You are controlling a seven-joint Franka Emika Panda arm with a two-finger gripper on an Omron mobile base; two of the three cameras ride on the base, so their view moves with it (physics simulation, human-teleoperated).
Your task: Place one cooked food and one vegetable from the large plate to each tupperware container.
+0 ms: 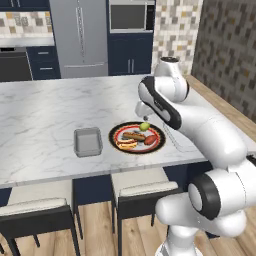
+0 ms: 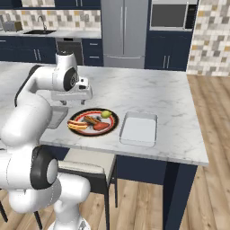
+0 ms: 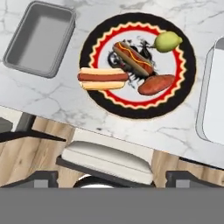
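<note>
From the hand view, going left to right below the claw: the small grey squarish container (image 3: 39,38) sits empty on the white marbled surface (image 3: 52,100), well off to one side of the claw's line of sight. Next to it, almost straight under the claw, lies the round black plate with a red zigzag rim (image 3: 138,65). On the plate, the hot dog in a pale bun (image 3: 103,78) lies nearest the grey container; beside it is a second hot dog with a yellow mustard line (image 3: 133,58), tilted across the plate's middle. A reddish-brown oval piece (image 3: 156,84) lies just beyond that, and a yellow-green round piece (image 3: 167,41) rests at the plate's rim. Farthest along is the pale see-through rectangular container (image 3: 212,96), also empty. In the right base view the claw (image 2: 74,95) hangs above the surface, just over the plate's edge, fingers spread apart and holding nothing.
</note>
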